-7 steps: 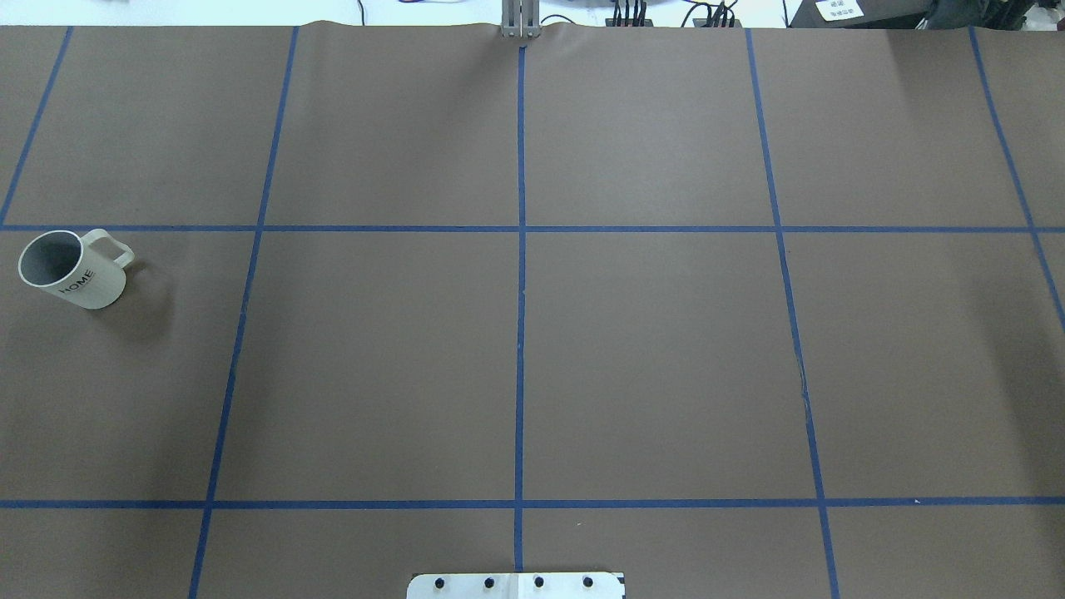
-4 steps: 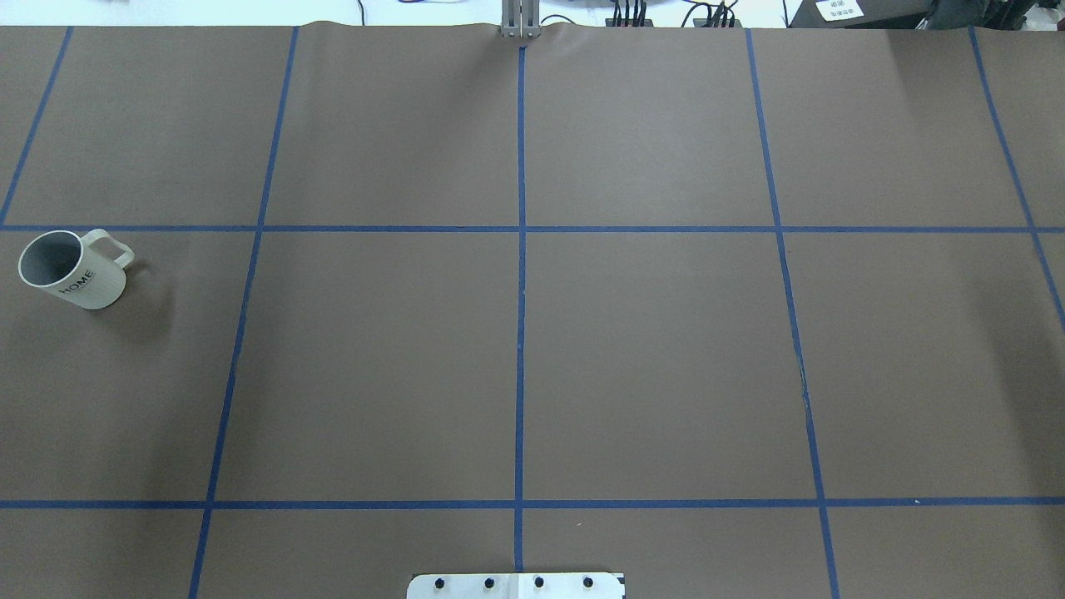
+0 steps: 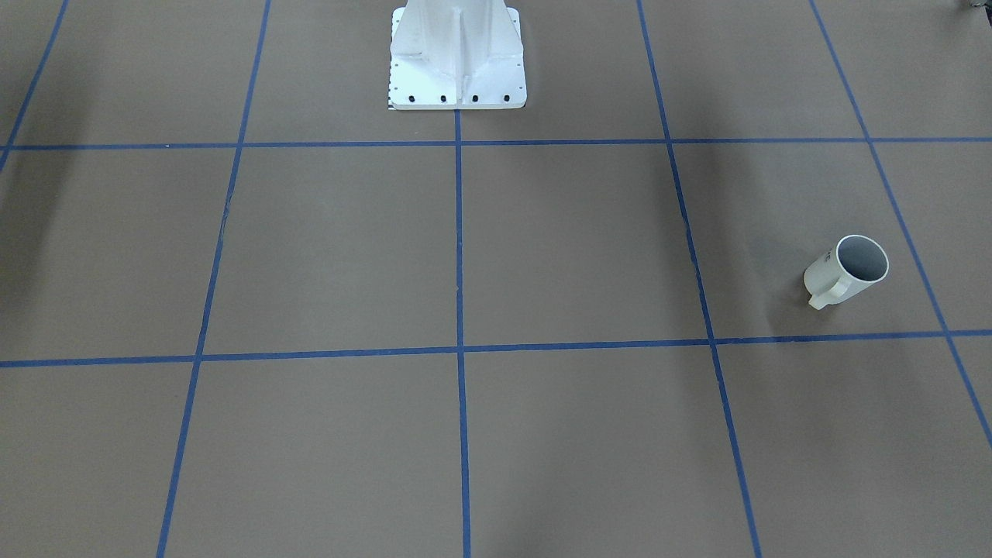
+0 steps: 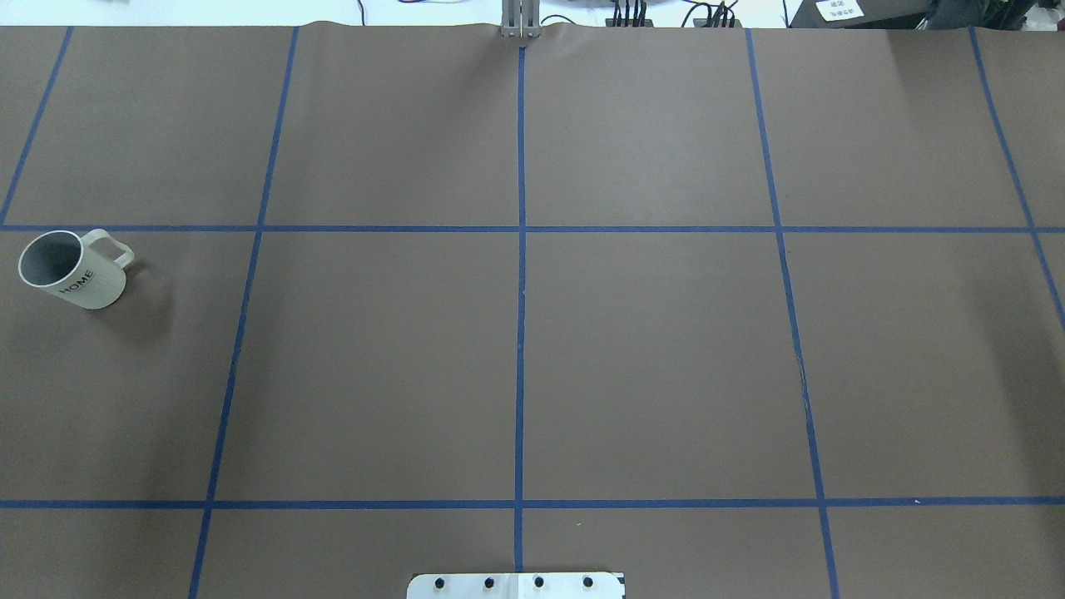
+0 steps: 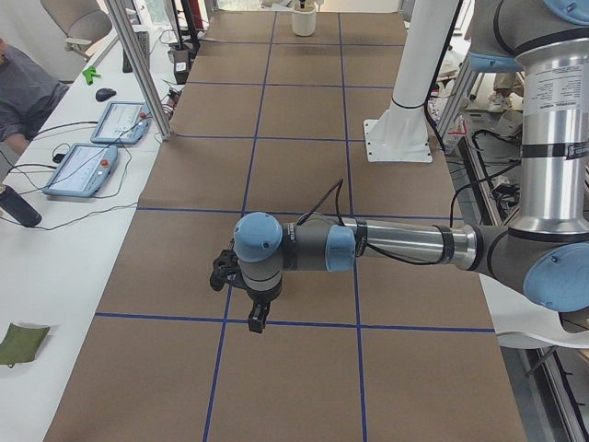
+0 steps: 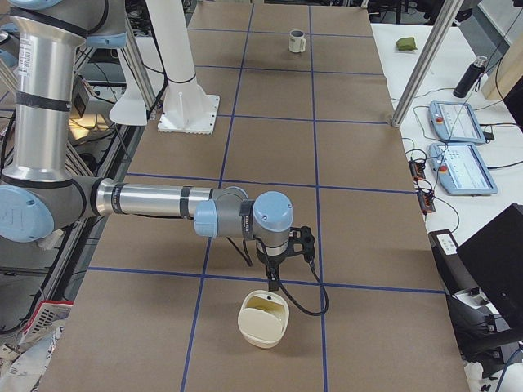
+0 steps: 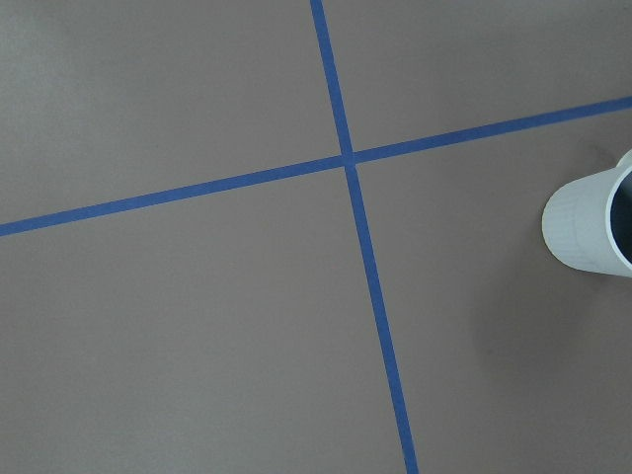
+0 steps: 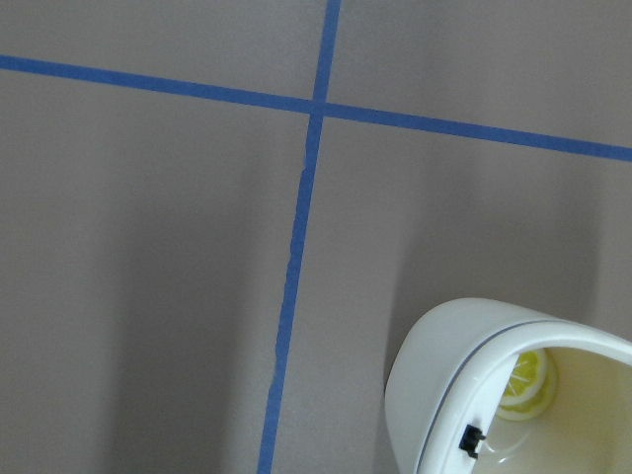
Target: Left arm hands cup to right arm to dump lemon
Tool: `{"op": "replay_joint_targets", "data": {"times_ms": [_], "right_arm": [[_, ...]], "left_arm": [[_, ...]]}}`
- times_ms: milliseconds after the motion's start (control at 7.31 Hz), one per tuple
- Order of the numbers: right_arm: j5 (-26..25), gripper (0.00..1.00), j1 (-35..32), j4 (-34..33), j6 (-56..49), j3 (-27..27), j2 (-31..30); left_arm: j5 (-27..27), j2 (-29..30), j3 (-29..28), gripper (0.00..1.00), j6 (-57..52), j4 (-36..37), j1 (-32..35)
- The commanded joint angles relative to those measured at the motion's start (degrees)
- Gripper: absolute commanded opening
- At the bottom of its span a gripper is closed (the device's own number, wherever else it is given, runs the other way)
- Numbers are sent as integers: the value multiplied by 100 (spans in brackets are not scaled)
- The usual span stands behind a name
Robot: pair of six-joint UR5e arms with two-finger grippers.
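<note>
The off-white cup (image 4: 71, 268) with black "HOME" lettering stands upright at the table's far left, handle toward the back right. It also shows in the front-facing view (image 3: 846, 271), far off in the right side view (image 6: 297, 41), and at the edge of the left wrist view (image 7: 591, 222). Its mouth shows only grey inside; the lemon is in the cream bin. My left gripper (image 5: 257, 321) hangs well above the table, and the arm hides the cup in that view. My right gripper (image 6: 273, 281) points down just behind a cream bin. For both grippers I cannot tell open from shut.
A cream bin (image 6: 263, 320) sits near the table's right end, with a yellow round piece (image 8: 524, 381) inside it. The white robot base (image 3: 457, 54) stands at the table's near middle. A person and tablets (image 5: 97, 147) are at the side bench.
</note>
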State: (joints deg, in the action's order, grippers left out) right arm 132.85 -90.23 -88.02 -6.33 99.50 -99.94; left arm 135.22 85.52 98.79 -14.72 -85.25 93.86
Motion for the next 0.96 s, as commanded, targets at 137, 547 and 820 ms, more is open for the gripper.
{"op": "replay_joint_targets", "data": {"times_ms": [137,547,820], "right_arm": [[4,100,6,-4,0,-10,1],[4,100,6,-4,0,-18,-8],[4,100,6,-4,-8,-27,-8]], "left_arm": [[-4,-1,0,100,-13,-9,0],[-4,8,9,100,13,0,-8],[-4,8,0,100,5,0,0]]}}
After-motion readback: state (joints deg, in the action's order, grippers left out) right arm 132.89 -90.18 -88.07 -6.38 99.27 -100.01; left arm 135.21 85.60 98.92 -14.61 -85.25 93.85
